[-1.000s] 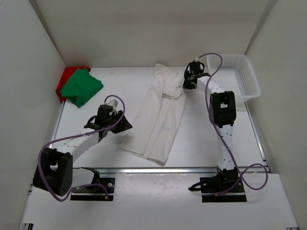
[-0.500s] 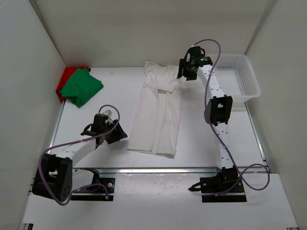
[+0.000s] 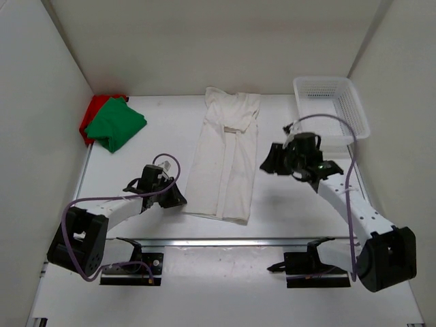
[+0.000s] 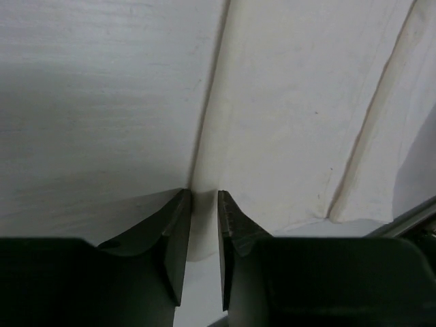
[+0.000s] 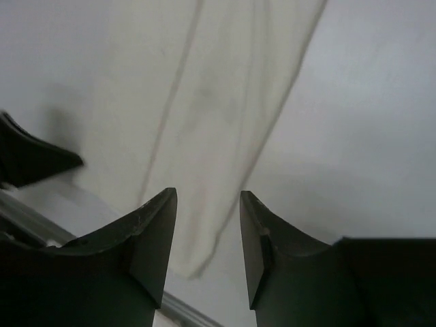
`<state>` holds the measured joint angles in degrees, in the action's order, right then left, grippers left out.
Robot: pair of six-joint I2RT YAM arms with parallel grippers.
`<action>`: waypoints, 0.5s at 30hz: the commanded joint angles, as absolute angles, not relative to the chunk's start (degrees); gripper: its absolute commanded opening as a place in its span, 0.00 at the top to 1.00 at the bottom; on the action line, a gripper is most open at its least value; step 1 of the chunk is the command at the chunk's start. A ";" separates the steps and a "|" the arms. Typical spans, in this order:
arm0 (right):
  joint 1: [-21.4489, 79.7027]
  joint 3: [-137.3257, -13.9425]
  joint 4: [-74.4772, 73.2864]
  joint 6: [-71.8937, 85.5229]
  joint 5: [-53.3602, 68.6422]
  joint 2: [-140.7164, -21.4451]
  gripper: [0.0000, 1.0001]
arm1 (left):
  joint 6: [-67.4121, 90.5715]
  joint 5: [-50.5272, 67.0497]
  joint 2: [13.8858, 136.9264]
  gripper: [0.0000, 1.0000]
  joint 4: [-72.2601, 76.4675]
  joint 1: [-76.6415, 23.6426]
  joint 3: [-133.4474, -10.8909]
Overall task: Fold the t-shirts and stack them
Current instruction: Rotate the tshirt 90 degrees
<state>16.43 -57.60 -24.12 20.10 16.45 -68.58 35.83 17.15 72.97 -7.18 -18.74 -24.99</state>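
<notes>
While the white shirt [image 3: 225, 160] is laid lengthwise on the white-walled table [image 3: 153, 139], green shirt [image 3: 116, 125] on red shirt [image 3: 92, 111] far left, the right gripper [image 5: 208, 193] is held open, empty, the left gripper [image 4: 202, 194] nearly closed at its edge, grip unclear.

Right fingers [image 5: 153, 238] partly apart; left fingers [image 4: 174, 235] seemingly just parted.

Robotics lab cell: bare white walls [image 3: 204, 41], table [image 3: 163, 129], two bolted arms [image 3: 340, 197]
</notes>
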 commanded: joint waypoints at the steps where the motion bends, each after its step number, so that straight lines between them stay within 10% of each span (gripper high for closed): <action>1: 19.68 -40.49 -15.57 26.96 18.10 -66.29 0.60 | 34.72 18.80 72.69 0.69 -8.70 -19.95 -23.99; 7: 24.25 -25.41 -7.57 35.15 23.82 -62.93 0.45 | 32.96 19.60 70.67 1.00 -11.86 -23.55 -22.59; 15: 31.03 -17.50 -6.24 42.62 23.12 -60.31 0.48 | 35.24 21.44 58.90 1.00 -18.45 -27.68 -17.67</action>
<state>30.59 -20.25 -8.25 38.41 23.62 -62.57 34.59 19.03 62.52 -13.72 -26.02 -19.20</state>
